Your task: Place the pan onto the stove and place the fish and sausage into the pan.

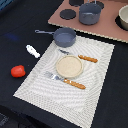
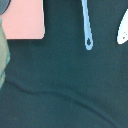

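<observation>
Nothing done yet. Pan (image 1: 64, 36) sits at the placemat (image 1: 95, 85) edge, off the stove (image 1: 107, 25). Fish (image 1: 32, 50) and sausage (image 1: 18, 71) lie on the dark cloth. My fingers are open.

A dark cloth-covered table (image 1: 112, 95) was seen. Laid directly on it: the stove (image 1: 107, 27) at the far right, a striped placemat (image 1: 97, 70) in the middle, the pan (image 1: 64, 36) at its far edge, and the fish (image 1: 32, 50) and sausage (image 1: 18, 71) off to the left.

pan (image 1: 65, 36) 1 | pot (image 1: 89, 14) 1 | fish (image 1: 32, 51) 1 | sausage (image 1: 18, 71) 1 | plate (image 1: 69, 66) 1
</observation>
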{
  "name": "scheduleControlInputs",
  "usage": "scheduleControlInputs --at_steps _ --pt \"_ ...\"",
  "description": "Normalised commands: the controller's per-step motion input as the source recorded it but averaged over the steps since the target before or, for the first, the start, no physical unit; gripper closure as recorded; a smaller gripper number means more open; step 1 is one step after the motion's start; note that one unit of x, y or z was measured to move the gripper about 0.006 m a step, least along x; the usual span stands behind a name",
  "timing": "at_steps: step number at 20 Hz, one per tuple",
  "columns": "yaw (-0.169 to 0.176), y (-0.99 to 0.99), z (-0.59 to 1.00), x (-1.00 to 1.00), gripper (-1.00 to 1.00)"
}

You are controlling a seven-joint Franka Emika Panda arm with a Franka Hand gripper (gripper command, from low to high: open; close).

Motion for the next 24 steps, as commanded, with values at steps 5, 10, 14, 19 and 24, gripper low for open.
scheduleControlInputs --at_steps 5,10,14,19,24 --pt "-0.048 -0.16 -0.06 0.56 -1.00" --pt "-0.111 -0.39 -0.25 0.75 -1.00" --pt "-0.136 -0.33 -0.35 0.62 -1.00" --pt "-0.085 -0.19 -0.65 0.15 -1.00" --pt "-0.006 -0.09 -0.69 0.00 -1.00"
